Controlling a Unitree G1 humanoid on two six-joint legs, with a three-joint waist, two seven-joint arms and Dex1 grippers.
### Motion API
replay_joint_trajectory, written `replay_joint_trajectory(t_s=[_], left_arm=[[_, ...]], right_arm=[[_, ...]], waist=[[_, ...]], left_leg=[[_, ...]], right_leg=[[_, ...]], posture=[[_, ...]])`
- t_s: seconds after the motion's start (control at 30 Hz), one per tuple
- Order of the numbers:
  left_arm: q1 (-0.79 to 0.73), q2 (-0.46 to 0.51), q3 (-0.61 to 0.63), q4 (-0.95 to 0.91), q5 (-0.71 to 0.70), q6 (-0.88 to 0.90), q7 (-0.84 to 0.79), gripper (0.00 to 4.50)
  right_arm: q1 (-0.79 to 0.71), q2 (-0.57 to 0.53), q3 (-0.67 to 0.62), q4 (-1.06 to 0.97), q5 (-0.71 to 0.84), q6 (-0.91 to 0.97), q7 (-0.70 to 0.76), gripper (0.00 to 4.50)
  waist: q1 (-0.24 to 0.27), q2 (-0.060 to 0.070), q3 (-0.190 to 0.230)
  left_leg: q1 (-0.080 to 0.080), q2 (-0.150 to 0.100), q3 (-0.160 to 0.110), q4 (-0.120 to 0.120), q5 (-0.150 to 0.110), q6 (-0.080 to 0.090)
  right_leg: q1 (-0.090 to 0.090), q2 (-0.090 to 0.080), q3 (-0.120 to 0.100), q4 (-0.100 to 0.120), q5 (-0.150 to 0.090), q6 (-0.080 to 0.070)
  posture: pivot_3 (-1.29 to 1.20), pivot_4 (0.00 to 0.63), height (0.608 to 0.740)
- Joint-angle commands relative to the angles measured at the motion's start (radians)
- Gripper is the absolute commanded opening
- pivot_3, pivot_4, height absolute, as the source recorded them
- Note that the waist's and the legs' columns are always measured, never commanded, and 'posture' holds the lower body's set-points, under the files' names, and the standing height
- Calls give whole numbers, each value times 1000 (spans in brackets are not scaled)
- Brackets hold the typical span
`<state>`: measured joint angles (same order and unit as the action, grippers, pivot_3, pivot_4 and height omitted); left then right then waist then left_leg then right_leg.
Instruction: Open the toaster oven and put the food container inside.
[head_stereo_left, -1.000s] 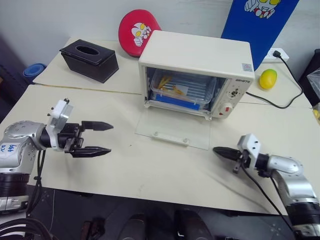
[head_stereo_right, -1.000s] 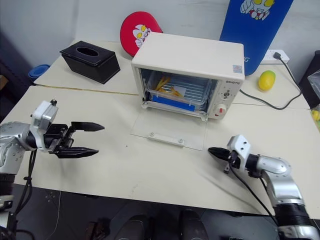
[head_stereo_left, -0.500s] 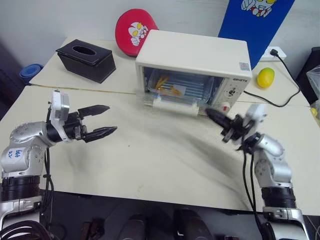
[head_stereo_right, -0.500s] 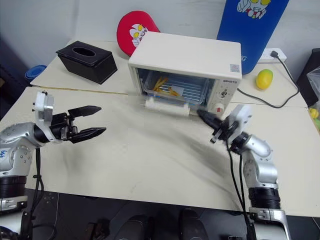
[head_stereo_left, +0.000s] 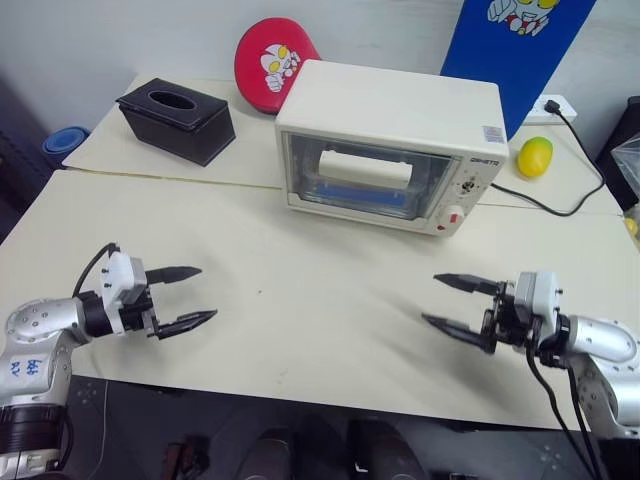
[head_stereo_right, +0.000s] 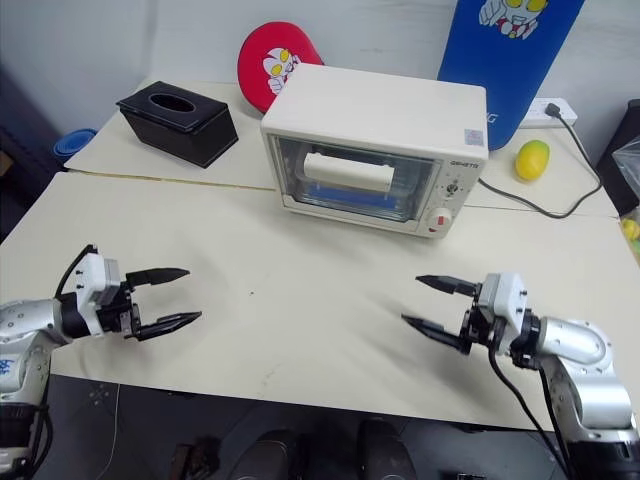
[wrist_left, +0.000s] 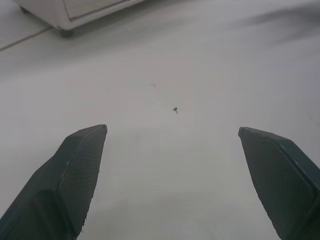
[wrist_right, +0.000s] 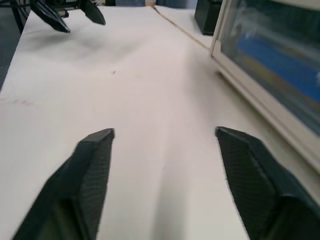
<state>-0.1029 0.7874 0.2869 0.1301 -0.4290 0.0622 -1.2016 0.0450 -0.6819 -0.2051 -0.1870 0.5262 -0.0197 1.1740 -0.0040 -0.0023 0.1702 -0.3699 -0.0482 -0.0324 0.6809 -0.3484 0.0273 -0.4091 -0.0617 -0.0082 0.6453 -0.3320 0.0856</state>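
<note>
The toaster oven (head_stereo_left: 392, 145) door has swung shut on the food container (head_stereo_left: 362, 190), and both the left gripper (head_stereo_left: 187, 297) and right gripper (head_stereo_left: 448, 304) hover spread, empty.

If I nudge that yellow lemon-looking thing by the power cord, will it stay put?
Probably not: the yellow fruit looks rounded and egg-shaped, so it would likely roll or wobble off. It looks smooth, perhaps slippery between narrow fingers. The black cord beside it might stop it.
</note>
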Motion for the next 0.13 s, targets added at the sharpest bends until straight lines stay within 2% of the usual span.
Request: replay_joint_trajectory(t_s=[0.03,0.13], left_arm=[[6,-11,43,-8,9,-46,59,4500],[8,-9,38,-12,13,-42,85,4500]], right_arm=[[22,34,-35,-29,-23,-67,-51,4431],[25,55,-41,-29,-32,-82,-91,4431]], waist=[[1,0,0],[3,0,0]], left_leg=[[0,0,0,0,0,0],[0,0,0,1,0,0]], right_leg=[[0,0,0,0,0,0],[1,0,0,0,0,0]], posture=[[0,150,740],[0,150,740]])
